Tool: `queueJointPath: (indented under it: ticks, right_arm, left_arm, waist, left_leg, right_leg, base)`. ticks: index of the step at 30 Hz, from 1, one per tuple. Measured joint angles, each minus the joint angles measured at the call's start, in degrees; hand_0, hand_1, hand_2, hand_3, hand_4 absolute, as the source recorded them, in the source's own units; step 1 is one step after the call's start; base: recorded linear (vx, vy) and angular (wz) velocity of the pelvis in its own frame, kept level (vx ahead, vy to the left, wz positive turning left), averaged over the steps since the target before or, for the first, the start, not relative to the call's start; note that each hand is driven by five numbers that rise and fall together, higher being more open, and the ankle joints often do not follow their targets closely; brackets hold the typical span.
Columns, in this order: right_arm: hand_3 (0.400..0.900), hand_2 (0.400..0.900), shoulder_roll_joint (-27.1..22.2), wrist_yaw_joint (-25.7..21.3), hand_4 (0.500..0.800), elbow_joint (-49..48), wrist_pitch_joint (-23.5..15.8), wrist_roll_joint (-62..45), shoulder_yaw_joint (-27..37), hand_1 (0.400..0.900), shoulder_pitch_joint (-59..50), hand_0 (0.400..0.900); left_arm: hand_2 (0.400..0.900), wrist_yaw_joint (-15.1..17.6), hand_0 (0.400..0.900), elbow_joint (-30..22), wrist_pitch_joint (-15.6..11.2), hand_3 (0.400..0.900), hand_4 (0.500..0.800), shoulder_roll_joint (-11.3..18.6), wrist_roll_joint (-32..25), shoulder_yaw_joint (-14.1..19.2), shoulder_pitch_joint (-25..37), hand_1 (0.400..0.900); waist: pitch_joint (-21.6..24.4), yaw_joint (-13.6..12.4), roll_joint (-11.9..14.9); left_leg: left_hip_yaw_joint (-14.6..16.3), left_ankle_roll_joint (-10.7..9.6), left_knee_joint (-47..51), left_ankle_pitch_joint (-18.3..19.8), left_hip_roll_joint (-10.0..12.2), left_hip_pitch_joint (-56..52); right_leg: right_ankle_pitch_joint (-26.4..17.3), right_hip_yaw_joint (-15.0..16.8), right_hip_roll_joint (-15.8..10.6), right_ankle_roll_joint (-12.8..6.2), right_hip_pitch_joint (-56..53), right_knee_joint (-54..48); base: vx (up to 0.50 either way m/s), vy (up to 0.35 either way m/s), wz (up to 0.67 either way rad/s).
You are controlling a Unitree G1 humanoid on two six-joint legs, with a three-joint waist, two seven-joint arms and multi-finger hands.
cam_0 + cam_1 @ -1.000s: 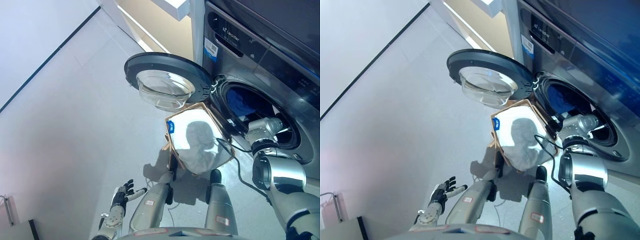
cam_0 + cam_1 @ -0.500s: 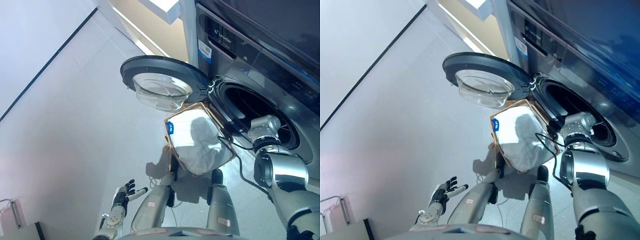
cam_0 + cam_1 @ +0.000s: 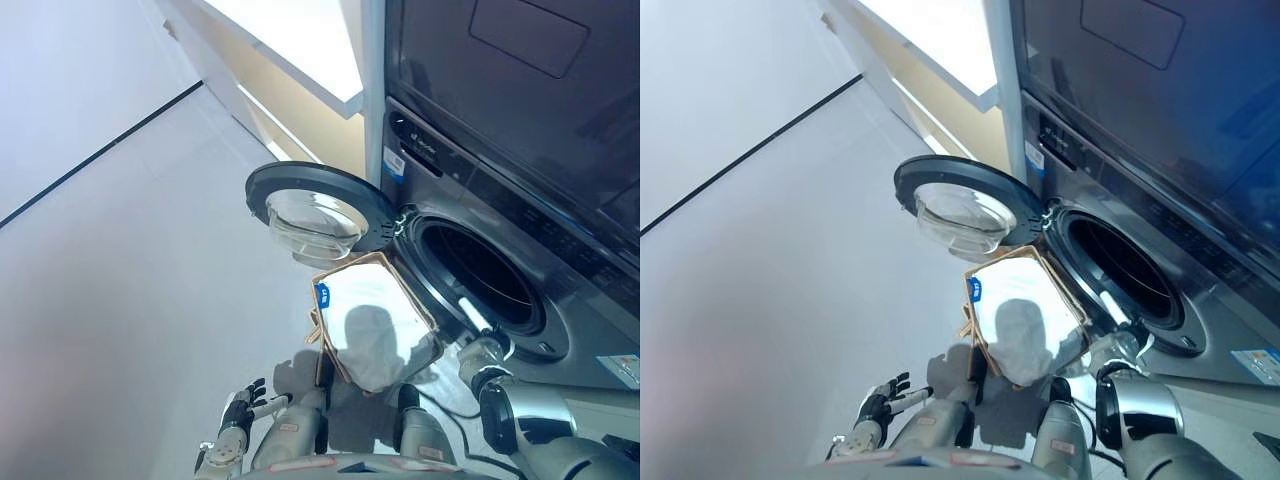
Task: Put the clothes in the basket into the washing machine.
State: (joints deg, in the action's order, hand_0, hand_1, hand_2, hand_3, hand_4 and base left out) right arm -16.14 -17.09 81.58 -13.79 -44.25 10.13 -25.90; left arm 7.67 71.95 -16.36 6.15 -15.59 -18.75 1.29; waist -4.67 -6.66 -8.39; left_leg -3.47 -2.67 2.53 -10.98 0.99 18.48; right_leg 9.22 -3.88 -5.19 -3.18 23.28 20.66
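Compared with a second ago, the right arm has drawn back out of the drum opening toward the lower right corner, and the blue garment seen inside the drum then no longer shows; the whole view has also tilted upward, so the machine front fills more of the right side.

Nearest, at the bottom left, the left hand (image 3: 236,421) hangs over the pale floor (image 3: 130,290) with its dark fingers relaxed and slightly spread, touching nothing. At the lower right, the right arm ends near the machine's base; the right hand (image 3: 1118,347) is only partly visible, and whether its fingers are open or curled cannot be told.

Just beyond, in the centre, the basket (image 3: 330,345) sits on the floor directly below the open door. It is brown-rimmed, lined with white cloth (image 3: 375,330), and carries a small blue tag (image 3: 323,294) whose writing is too small to read. Its long axis runs from near to far, alongside the machine's front.

Farther right stands the washing machine (image 3: 1200,250), dark grey, its round drum opening (image 3: 478,282) dark inside. Its door (image 3: 318,212) swings out to the left. Labels on the front panel cannot be read.
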Motion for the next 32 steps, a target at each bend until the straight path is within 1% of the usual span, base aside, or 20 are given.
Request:
queueJointPath:
  ticks: [2, 4, 8, 10, 11, 13, 16, 19, 25, 32]
  right_arm:
    - [0.9, 0.9, 0.8, 0.8, 0.8, 0.2, 1.3, 3.8, -1.1, 0.9, 4.3, 0.9]
    - [0.9, 0.9, 0.9, 1.2, 0.8, 0.3, 2.4, 9.5, -3.0, 0.9, 8.1, 0.9]
    - [0.9, 0.9, 0.6, 1.1, 0.8, 0.6, 4.1, 25.6, -7.9, 0.9, 14.3, 0.9]
    - [0.9, 0.9, 0.5, 1.1, 0.8, 0.4, 4.2, 33.2, -11.5, 0.9, 16.6, 0.9]
    - [0.9, 0.9, 0.3, 0.9, 0.8, 0.4, 4.6, 38.7, -14.2, 0.9, 18.1, 0.9]
    - [0.9, 0.9, 0.2, 0.8, 0.8, 0.3, 5.3, 47.5, -17.9, 0.9, 20.7, 0.9]
    - [0.9, 0.9, 0.4, 1.2, 0.8, 0.1, 5.6, 57.0, -20.1, 0.9, 24.0, 0.9]
    - [0.9, 0.9, 0.7, 1.4, 0.8, 0.8, 6.0, 59.5, -20.0, 0.9, 26.9, 0.9]
    - [0.9, 0.9, 0.8, 2.7, 0.8, 2.0, 6.9, 58.1, -19.0, 0.9, 28.7, 0.9]
    - [0.9, 0.9, 1.7, 3.4, 0.8, 1.5, 7.4, 57.2, -19.7, 0.9, 27.8, 0.9]
  left_arm:
    - [0.9, -0.5, 0.9, 1.2, 0.2, 0.9, 0.8, 0.0, 0.6, 2.0, -0.4, 0.9]
    - [0.9, -0.8, 0.9, 2.3, 0.4, 0.9, 0.8, 0.3, 1.8, 2.9, -1.1, 0.9]
    - [0.9, -2.2, 0.9, 4.4, 1.2, 0.9, 0.8, 1.4, 4.9, 4.6, -1.2, 0.9]
    - [0.9, -2.6, 0.9, 5.1, 1.2, 0.9, 0.8, 2.0, 6.3, 5.2, -1.2, 0.9]
    - [0.9, -3.0, 0.9, 5.6, 1.2, 0.9, 0.8, 2.2, 7.4, 5.4, -1.2, 0.9]
    - [0.9, -3.5, 0.9, 6.3, 1.2, 0.9, 0.8, 2.5, 9.3, 5.6, -1.9, 0.9]
    - [0.9, -4.7, 0.9, 7.6, 1.3, 0.9, 0.8, 2.7, 11.4, 6.2, -2.5, 0.9]
    - [0.9, -5.0, 0.9, 8.2, 1.3, 0.9, 0.8, 2.7, 13.0, 6.4, -2.9, 0.9]
    - [0.9, -5.8, 0.9, 8.3, 2.4, 0.9, 0.8, 2.6, 15.6, 6.1, -3.4, 0.9]
    - [0.9, -6.9, 0.9, 8.2, 2.6, 0.9, 0.8, 2.4, 15.8, 6.0, -3.8, 0.9]
  waist:
    - [0.5, 0.6, 0.9]
    - [1.8, 1.4, 2.3]
    - [4.1, 2.5, 5.1]
    - [5.1, 2.6, 6.4]
    - [5.2, 2.7, 6.8]
    - [6.0, 3.1, 7.3]
    - [6.8, 3.3, 7.3]
    - [7.8, 3.9, 6.9]
    - [8.9, 4.5, 6.6]
    - [9.6, 4.5, 6.8]
  left_leg:
    - [0.2, 0.2, 0.2, 0.2, 0.1, -2.1]
    - [0.3, 0.1, 0.2, 0.8, 0.2, -3.3]
    - [0.2, 0.1, 0.4, 1.5, 0.5, -6.3]
    - [0.4, 0.0, 0.8, 1.6, 0.7, -7.5]
    - [0.5, -0.1, 1.0, 1.7, 0.8, -8.6]
    - [0.7, -0.1, 0.9, 2.6, 0.8, -10.2]
    - [0.7, 0.2, 0.8, 3.4, 0.8, -12.4]
    - [0.8, 0.3, 0.8, 3.9, 0.8, -13.8]
    - [2.1, 0.4, 0.9, 4.8, 0.9, -16.8]
    - [2.1, 0.4, 0.8, 5.3, 0.9, -18.2]
  right_leg:
    - [0.0, 0.1, 0.0, 0.0, -2.2, -1.1]
    - [0.0, 0.1, 0.3, 0.0, -3.9, -2.2]
    - [0.0, -0.1, 0.8, -0.02, -7.9, -4.7]
    - [0.0, -0.2, 0.9, 0.01, -9.2, -5.2]
    - [0.0, -0.1, 1.1, 0.01, -10.3, -5.7]
    - [0.0, 0.0, 1.1, 0.06, -12.2, -6.4]
    - [0.1, 0.0, 1.1, 0.22, -15.0, -7.7]
    - [0.1, 0.1, 1.1, 0.2, -16.9, -8.7]
    - [-0.1, 1.0, 1.2, 0.06, -19.9, -9.9]
    - [-0.2, 1.0, 1.3, 0.23, -21.9, -11.0]
  base:
    - [0.02, -0.02, -0.05]
    - [0.0, 0.0, 0.0]
    - [0.0, -0.013, 0.0]
    - [-0.01, -0.013, -0.08]
    - [-0.01, -0.006, -0.05]
    - [0.01, -0.005, -0.03]
    - [0.02, -0.001, -0.06]
    - [0.03, 0.007, -0.06]
    - [0.02, 0.003, -0.06]
    - [0.0, 0.0, 0.0]
